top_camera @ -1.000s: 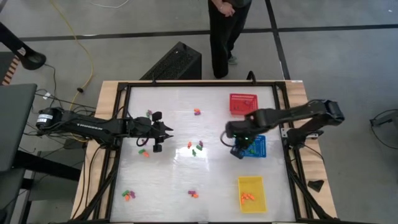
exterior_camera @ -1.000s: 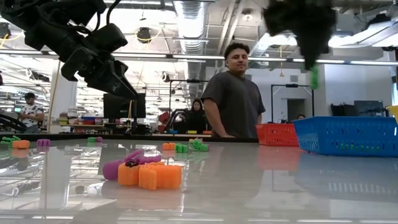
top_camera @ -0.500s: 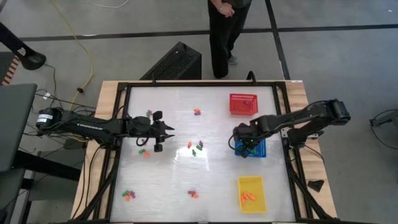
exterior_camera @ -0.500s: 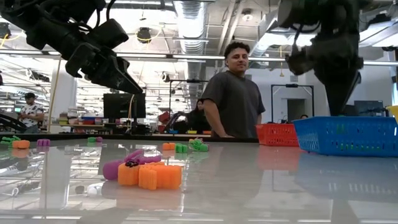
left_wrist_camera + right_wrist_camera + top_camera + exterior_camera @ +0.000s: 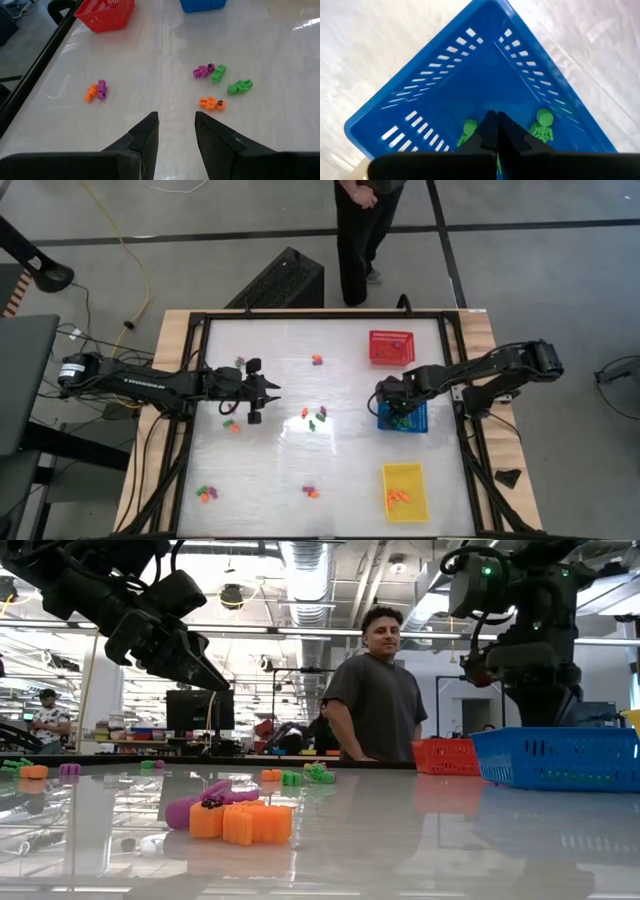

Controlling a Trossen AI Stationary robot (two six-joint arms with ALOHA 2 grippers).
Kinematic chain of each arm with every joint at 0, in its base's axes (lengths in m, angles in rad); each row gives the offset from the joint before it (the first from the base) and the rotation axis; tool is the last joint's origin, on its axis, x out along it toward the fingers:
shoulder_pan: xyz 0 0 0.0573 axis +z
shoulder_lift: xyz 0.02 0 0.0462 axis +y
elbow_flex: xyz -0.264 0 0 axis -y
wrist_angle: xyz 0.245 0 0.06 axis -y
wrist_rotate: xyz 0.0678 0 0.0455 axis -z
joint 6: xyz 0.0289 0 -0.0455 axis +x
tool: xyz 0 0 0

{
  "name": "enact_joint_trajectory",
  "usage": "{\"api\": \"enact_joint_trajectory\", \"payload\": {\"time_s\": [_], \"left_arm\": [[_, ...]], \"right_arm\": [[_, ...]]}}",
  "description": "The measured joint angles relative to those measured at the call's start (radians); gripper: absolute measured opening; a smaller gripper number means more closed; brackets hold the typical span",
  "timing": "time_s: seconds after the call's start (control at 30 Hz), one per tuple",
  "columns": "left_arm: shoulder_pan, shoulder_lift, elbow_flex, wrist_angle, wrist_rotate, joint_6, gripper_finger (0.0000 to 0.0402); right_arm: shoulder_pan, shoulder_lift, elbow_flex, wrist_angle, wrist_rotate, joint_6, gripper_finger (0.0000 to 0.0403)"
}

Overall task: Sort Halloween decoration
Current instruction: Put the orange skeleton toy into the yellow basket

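From overhead I see my right pincer [image 5: 403, 417] closed on a green skeleton trinket, poised over the blue basket [image 5: 417, 420] near the counter's [image 5: 280, 470] right edge. Green skeleton trinkets [image 5: 542, 125] lie inside that basket. The red basket [image 5: 391, 346] sits farther back, the yellow basket [image 5: 405, 490] nearer the front edge, holding orange trinkets [image 5: 399, 497]. My left pincer [image 5: 262, 393] hovers part-open, holding nothing, above bare counter on the left. Loose trinkets [image 5: 314, 418] cluster mid-counter; others [image 5: 206, 494] lie near the front-left corner, with open surface between.
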Motion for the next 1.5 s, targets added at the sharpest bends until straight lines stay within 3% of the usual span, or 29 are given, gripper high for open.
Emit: {"api": "enact_joint_trajectory", "payload": {"time_s": [0.2, 0.47, 0.67, 0.8, 0.97, 1.07, 1.17, 1.3, 1.5], "left_arm": [[0.000, 0.000, 0.000, 0.000, 0.000, 0.000, 0.0118], [0.000, 0.000, 0.000, 0.000, 0.000, 0.008, 0.0118], [0.000, -0.001, 0.000, -0.009, 0.000, 0.005, 0.0118], [-0.006, -0.040, 0.076, -0.283, -0.005, -0.051, 0.0118], [-0.030, -0.093, 0.207, -0.666, -0.009, -0.293, 0.0118], [-0.064, -0.103, 0.259, -0.823, 0.040, -0.402, 0.0118], [-0.097, -0.100, 0.282, -0.949, 0.129, -0.418, 0.0118], [-0.158, -0.095, 0.275, -1.029, 0.226, -0.411, 0.0118], [-0.279, -0.021, 0.242, -0.986, 0.220, -0.391, 0.0118]], "right_arm": [[0.000, -0.002, 0.035, -0.010, -0.010, -0.008, 0.0030], [0.020, 0.000, 0.195, 0.002, -0.011, -0.063, 0.0027], [0.047, 0.002, 0.211, 0.222, 0.020, -0.082, 0.0038], [0.074, 0.025, 0.212, 0.377, 0.024, -0.167, 0.0051], [0.123, 0.117, 0.211, 0.571, 0.024, -0.296, 0.0054], [0.139, 0.177, 0.211, 0.671, 0.023, -0.381, 0.0054], [0.148, 0.227, 0.211, 0.754, 0.023, -0.462, 0.0054], [0.153, 0.268, 0.211, 0.818, 0.022, -0.531, 0.0055], [0.161, 0.279, 0.211, 0.810, 0.017, -0.562, 0.0055]]}}
